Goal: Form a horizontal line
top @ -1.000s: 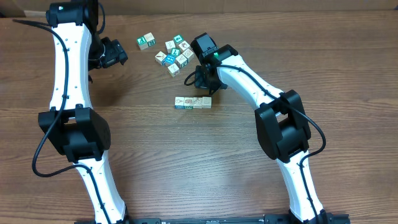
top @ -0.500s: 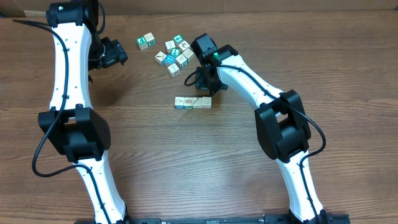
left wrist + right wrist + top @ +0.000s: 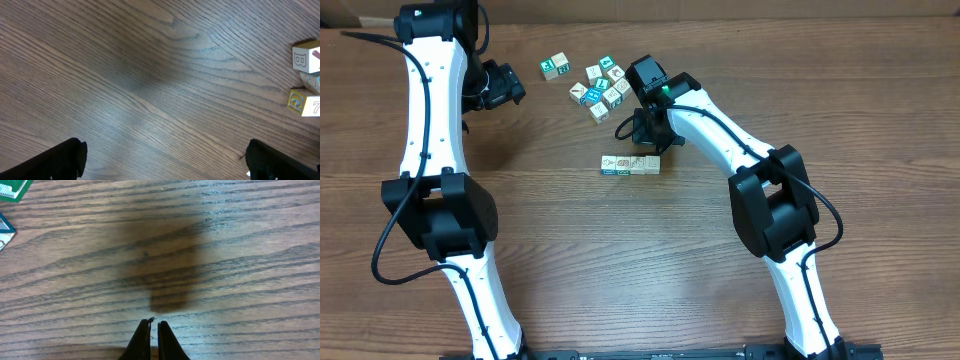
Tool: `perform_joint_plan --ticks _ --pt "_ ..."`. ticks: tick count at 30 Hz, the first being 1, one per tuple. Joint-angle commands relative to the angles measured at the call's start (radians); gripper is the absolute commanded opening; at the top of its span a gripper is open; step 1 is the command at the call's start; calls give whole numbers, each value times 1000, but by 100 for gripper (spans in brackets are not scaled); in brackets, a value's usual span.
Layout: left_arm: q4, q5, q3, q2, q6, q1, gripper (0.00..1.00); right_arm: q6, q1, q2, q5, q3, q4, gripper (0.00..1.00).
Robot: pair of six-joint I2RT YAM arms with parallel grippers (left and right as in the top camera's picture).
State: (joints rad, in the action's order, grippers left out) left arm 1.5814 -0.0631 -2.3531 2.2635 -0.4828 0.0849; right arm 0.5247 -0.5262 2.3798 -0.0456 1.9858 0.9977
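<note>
The horizontal line (image 3: 630, 164) is a short straight row of white and teal picture cubes lying side to side at mid table. My right gripper (image 3: 628, 128) hangs just behind it, between the row and the loose bunch of cubes (image 3: 602, 85). In the right wrist view the right gripper (image 3: 154, 325) is shut with nothing between its fingertips, over bare wood. My left gripper (image 3: 512, 86) is at the far left, apart from all cubes. In the left wrist view the left gripper (image 3: 167, 162) is open wide and empty.
Two cubes lie apart at the left of the bunch. Three cubes (image 3: 306, 56) (image 3: 303, 102) show at the right edge of the left wrist view. Cube corners (image 3: 11, 189) show at the top left of the right wrist view.
</note>
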Motion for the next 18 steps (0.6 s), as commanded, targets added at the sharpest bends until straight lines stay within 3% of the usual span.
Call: perform_joint_plan --ticks 1,18 --pt "-1 2 -4 -1 -3 -6 100 10 -8 7 -13 -10 5 4" --pt "-1 2 -4 -1 -3 -6 99 10 -18 7 -13 -10 44 4"
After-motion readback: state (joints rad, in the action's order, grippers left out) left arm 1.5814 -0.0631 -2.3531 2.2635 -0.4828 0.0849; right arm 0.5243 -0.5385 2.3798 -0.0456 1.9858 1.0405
